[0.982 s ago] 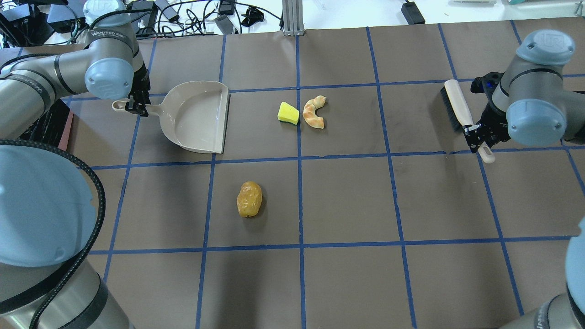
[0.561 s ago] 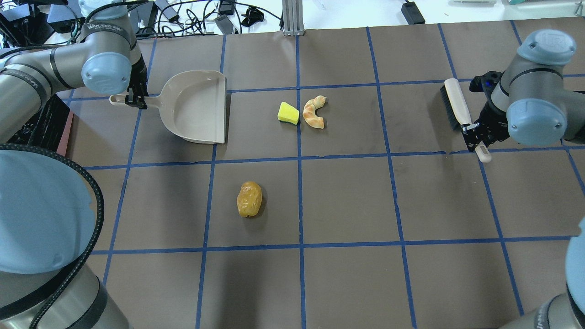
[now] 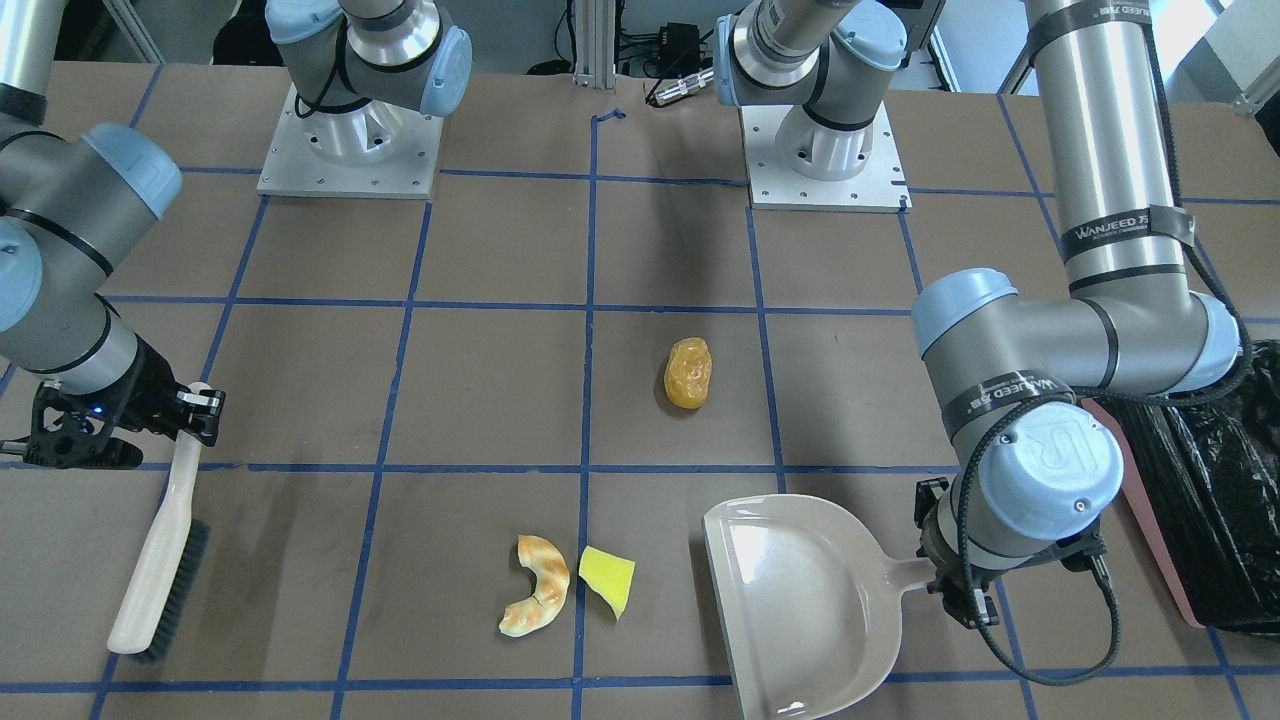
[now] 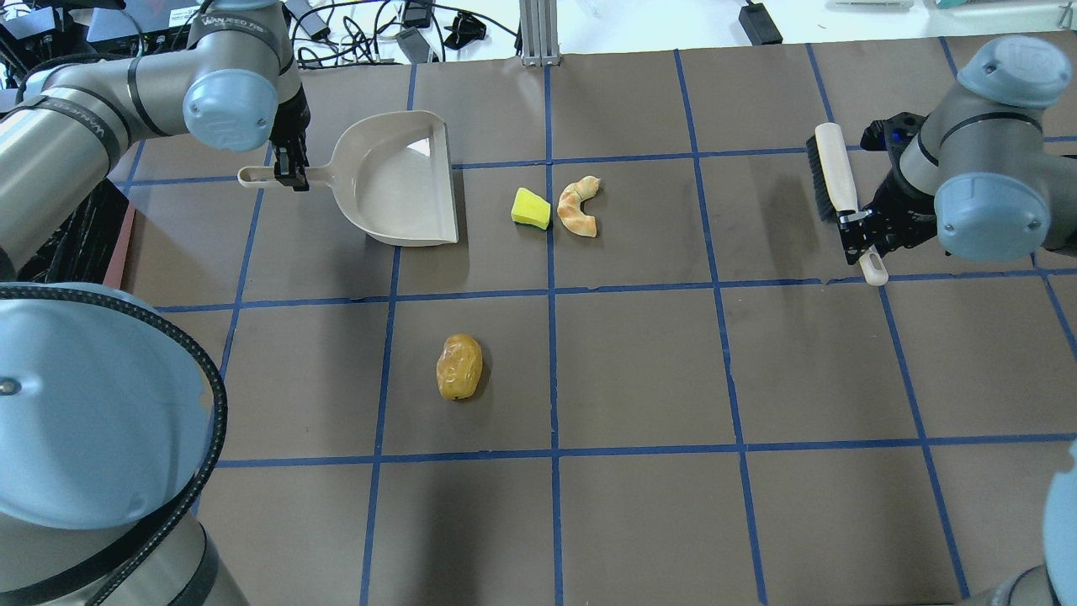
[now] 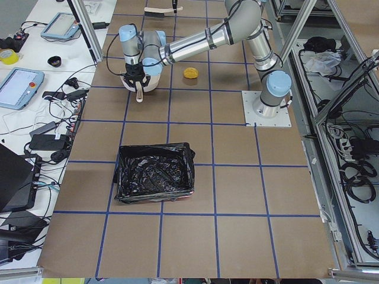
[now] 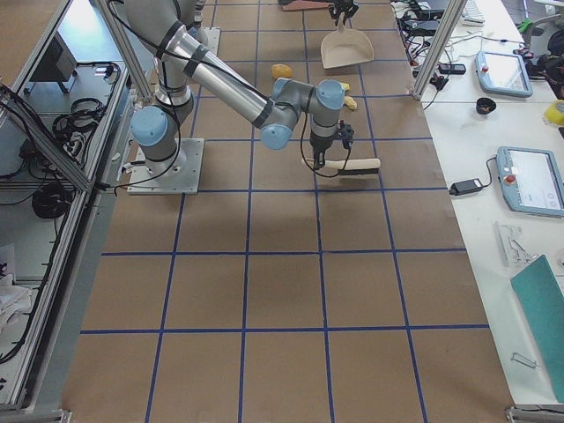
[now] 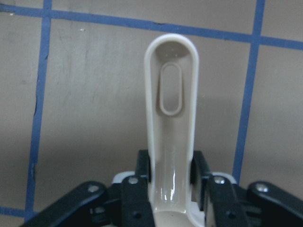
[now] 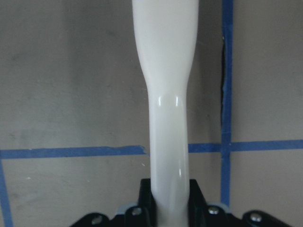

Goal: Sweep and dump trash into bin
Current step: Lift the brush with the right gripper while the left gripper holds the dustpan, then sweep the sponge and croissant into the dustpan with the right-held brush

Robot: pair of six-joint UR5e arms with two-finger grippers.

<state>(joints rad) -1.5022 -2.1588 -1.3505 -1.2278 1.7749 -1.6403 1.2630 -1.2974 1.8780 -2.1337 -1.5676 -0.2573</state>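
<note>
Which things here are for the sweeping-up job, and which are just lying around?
For the job:
dustpan, brush, orange-yellow lump, croissant piece, yellow wedge, black-lined bin.

Just lying around:
power adapter, tablet, tape roll.

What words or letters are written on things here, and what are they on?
"WANJEED": black band on the silver left arm's upright tube; the marks after it are blurred.
"WANJEED": second black band near that arm's wrist.
"UR": light-blue round joint cap.
Grey tablet screen: too small to read.
</note>
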